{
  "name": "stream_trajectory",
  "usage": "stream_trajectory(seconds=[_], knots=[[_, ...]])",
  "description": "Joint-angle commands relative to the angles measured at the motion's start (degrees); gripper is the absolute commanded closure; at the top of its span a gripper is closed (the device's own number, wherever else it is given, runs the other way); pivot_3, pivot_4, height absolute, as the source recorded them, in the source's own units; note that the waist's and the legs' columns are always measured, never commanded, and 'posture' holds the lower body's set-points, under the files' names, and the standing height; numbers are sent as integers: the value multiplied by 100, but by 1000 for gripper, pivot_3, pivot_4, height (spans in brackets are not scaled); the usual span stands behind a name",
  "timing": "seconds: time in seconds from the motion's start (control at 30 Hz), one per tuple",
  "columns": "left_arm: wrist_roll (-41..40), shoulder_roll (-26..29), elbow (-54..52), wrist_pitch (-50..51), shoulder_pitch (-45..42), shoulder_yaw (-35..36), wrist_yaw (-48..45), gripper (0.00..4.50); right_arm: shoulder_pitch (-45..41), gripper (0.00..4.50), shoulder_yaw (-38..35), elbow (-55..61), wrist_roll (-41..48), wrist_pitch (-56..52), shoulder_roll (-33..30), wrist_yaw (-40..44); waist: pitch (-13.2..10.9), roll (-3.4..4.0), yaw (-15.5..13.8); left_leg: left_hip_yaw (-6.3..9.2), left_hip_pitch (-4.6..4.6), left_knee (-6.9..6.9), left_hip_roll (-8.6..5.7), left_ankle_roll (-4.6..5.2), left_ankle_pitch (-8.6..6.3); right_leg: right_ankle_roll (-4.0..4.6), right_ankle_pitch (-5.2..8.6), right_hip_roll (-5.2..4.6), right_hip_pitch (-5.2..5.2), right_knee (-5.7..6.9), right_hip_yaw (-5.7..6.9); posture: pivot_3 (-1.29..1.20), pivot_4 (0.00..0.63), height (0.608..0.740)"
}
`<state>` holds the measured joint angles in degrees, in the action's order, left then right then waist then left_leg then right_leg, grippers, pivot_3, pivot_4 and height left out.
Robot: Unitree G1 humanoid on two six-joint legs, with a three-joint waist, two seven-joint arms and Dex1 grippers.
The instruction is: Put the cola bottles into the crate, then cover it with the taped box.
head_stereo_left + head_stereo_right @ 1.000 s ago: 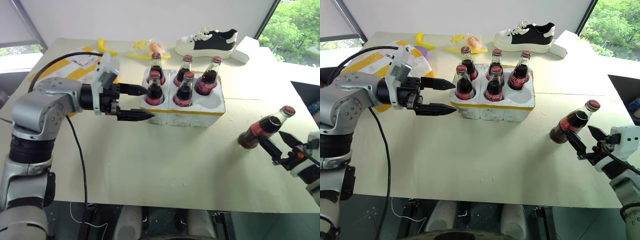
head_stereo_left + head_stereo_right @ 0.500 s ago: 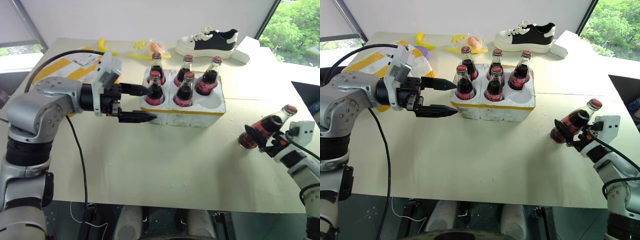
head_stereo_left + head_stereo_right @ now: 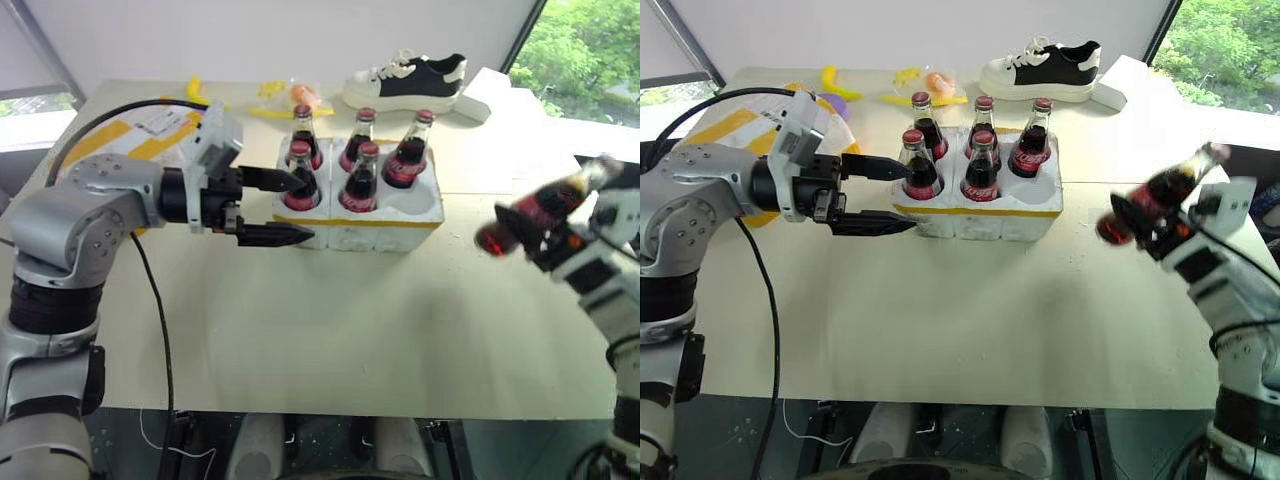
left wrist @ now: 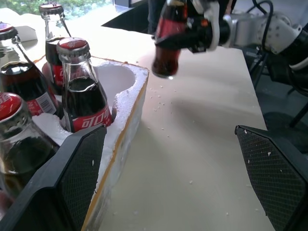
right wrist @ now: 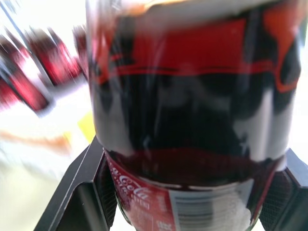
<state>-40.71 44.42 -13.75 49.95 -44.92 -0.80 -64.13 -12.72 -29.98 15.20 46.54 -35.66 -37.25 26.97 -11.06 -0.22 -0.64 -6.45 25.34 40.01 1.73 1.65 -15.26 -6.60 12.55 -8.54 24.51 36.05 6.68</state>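
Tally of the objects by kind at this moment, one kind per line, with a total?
cola bottles in the crate: 5
cola bottle held in the right gripper: 1
taped box: 1
sneaker: 1
Total, crate included: 9

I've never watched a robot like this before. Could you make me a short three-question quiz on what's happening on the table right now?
1. True or false: the right gripper is shut on a small glass cola bottle with a red cap.
2. How many cola bottles stand in the low white styrofoam crate with the yellow tape band?
A. four
B. five
C. six
3. Fill in: the left gripper, at the crate's end, has its jaws ____.

Key:
1. true: it holds the bottle tilted, clear of the table.
2. B: one front well is empty.
3. open.
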Motion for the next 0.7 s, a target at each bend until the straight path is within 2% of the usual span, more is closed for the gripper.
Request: stream_trajectory(seconds=[0.03,0.17,0.43,0.57,0.7], knots=[[-75,81,-170,-40,54,223,79,0,-763,1648,139,490,468,-167,-35,-194,0,0,16,0,0,-1,1,-2,1,0,0,3,0,-1,0,0,150,740],[-118,111,-254,-23,147,301,171,0,-1401,1648,728,496,432,-304,71,-180,0,0,-2,-2,1,0,1,-3,2,0,0,2,0,-2,1,0,150,740],[-234,159,-440,42,290,476,392,0,-1929,1648,2059,-198,-622,-141,155,148,-1,-2,-17,-2,7,1,-2,-1,1,-1,0,-3,0,-3,2,0,150,740],[-293,202,-501,63,354,556,494,0,-1994,1648,2394,-415,-1037,53,128,452,3,-8,-1,-3,3,2,-1,-1,1,-1,-1,1,-2,-3,2,0,150,740],[-355,214,-555,86,401,604,595,0,-2065,1648,2434,-550,-1191,117,251,533,5,-10,3,-4,2,3,-1,-1,1,-1,-1,-1,-3,-3,2,0,150,740]])
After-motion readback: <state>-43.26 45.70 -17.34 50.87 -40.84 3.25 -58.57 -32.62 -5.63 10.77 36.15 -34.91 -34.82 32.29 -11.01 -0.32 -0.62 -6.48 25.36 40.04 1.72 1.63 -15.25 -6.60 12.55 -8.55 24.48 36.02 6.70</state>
